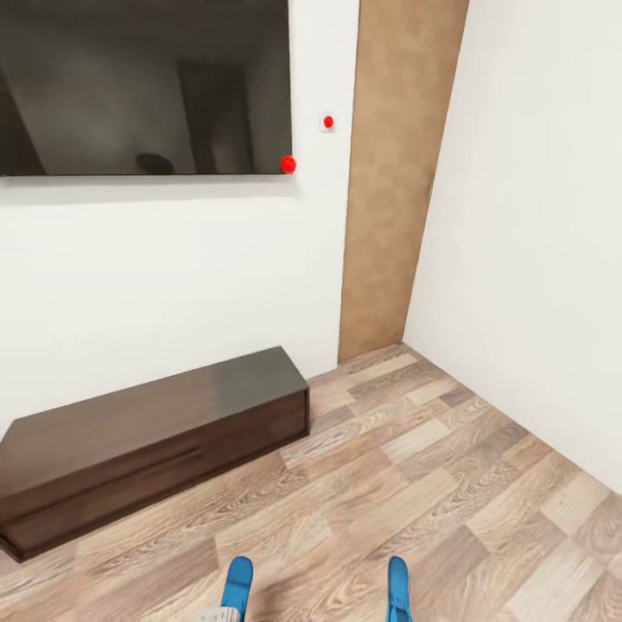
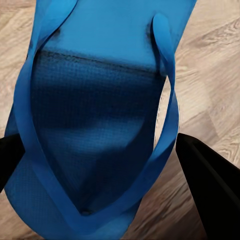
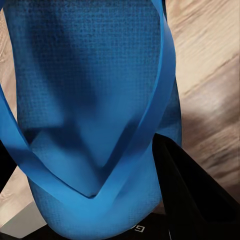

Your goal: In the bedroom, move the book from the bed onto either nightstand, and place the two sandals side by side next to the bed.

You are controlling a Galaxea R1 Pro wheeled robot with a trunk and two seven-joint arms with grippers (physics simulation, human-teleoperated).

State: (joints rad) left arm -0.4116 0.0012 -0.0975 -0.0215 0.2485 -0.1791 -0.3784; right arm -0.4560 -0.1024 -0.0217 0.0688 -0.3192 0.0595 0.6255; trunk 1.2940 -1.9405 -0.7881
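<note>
Sandals were in both of my hands, one bright blue flip-flop to each arm. From my head I looked at a corner of the bedroom: white walls, a brown wooden door (image 1: pixel 399 173) set into the far wall, and a wood-plank floor (image 1: pixel 432 484). A large dark screen (image 1: pixel 142 82) hung on the wall, with a small white switch plate (image 1: pixel 326 122) just beside its right edge. Below the screen a long dark wooden bench (image 1: pixel 147 441) stood on the floor against the wall. At the bottom edge of that view the tips of the two sandals poked up, the left sandal (image 1: pixel 237 586) and the right sandal (image 1: pixel 398 587), apart from each other and both over the planks.

Through my left wrist camera the left sandal (image 2: pixel 95 125) lay lengthwise between my left fingers (image 2: pixel 207 185), sole surface and thong straps facing the lens, the dark fingers sitting at either side of its toe end and gripping it. Floor planks showed past its edges.

Through my right wrist camera the right sandal (image 3: pixel 95 115) sat the same way, straps meeting in a V near the lens, my right fingers (image 3: pixel 192 192) closed against its sides at the near end, with the plank floor beyond it.
</note>
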